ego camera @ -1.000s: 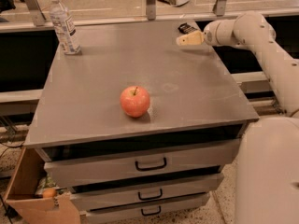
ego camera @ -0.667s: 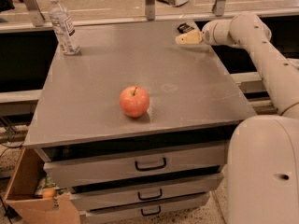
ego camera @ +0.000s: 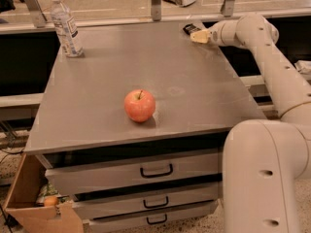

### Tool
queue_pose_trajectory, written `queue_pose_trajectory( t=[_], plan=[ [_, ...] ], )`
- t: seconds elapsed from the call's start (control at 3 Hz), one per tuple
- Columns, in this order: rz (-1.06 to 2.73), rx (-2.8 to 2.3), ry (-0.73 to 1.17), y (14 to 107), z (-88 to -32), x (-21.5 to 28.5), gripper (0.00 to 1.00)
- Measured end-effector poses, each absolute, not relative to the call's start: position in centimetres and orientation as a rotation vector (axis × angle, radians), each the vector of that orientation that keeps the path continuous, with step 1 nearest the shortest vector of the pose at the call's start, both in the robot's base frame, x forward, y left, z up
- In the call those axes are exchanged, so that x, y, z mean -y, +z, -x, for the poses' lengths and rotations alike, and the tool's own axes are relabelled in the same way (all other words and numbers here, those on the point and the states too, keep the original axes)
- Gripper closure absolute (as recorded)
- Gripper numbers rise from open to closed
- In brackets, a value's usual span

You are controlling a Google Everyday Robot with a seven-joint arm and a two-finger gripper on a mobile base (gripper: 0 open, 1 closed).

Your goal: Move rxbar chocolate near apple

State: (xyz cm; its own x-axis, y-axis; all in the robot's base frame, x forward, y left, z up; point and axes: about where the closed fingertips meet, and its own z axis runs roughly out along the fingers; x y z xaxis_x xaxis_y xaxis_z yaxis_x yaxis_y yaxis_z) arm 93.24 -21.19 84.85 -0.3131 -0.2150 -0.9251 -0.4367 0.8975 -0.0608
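The apple (ego camera: 140, 106), red-pink with a short dark stem, sits on the grey table top (ego camera: 97, 110) near its front middle. The rxbar chocolate (ego camera: 190, 29), a small black bar, lies at the far right back corner of the table, partly hidden by the gripper. My gripper (ego camera: 199, 36), cream-tipped, is at that back corner right beside the bar, on the end of the white arm (ego camera: 272, 67) that reaches in from the right. The bar is far from the apple.
A clear plastic water bottle (ego camera: 65, 27) stands at the back left corner. Below the table top are several drawers with handles (ego camera: 156, 171). A cardboard box (ego camera: 34, 203) with a small orange fruit sits on the floor at the left. My white arm (ego camera: 262, 178) fills the lower right.
The gripper has crept slightly toward the back of the table by the bar. My arm in the foreground has shifted left. The apple and the bottle have not moved.
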Motion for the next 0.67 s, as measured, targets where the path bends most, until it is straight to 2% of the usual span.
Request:
queue_pose_trajectory(
  t=[0.67],
  plan=[
    [0.477,-1.916,0.248,85.99,-92.81,21.81,0.88]
  ],
)
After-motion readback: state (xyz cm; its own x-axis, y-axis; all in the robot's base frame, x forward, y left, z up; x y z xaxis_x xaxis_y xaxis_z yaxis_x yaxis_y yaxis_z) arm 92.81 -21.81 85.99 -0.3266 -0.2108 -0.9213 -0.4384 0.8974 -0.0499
